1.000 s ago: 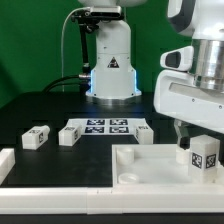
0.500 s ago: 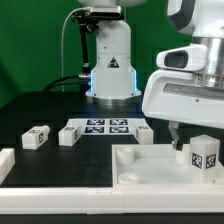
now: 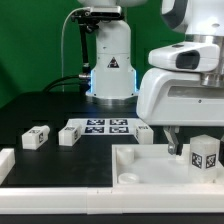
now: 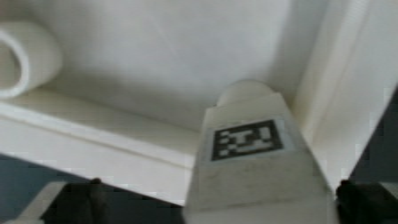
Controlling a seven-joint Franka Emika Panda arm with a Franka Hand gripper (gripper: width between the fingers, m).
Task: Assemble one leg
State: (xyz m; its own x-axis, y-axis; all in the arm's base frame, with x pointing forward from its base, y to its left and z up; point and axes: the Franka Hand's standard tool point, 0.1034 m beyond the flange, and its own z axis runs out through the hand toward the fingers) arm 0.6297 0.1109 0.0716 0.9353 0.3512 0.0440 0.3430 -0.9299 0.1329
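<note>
The leg (image 3: pixel 204 153), a small white block with a square tag facing front, stands upright at the corner of the white panel (image 3: pixel 145 170) on the exterior view's right. My gripper (image 3: pixel 188 143) hangs just over it; one dark finger (image 3: pixel 171 141) shows beside the leg, the other is hidden. In the wrist view the leg (image 4: pixel 249 150) sits between my gripper's (image 4: pixel 222 203) two dark fingertips (image 4: pixel 80 200), with a gap on each side. The jaws are open and hold nothing.
Three more tagged white blocks lie on the black table (image 3: pixel 36 137), (image 3: pixel 68 134), (image 3: pixel 143 132). The marker board (image 3: pixel 100 127) lies behind them. A white rail (image 3: pixel 8 160) is at the left edge. The robot base (image 3: pixel 110 60) stands at the back. A round socket (image 4: pixel 18 55) shows in the panel.
My gripper's white hand has shifted toward the exterior view's left and looms larger. The leg stays standing on the panel corner.
</note>
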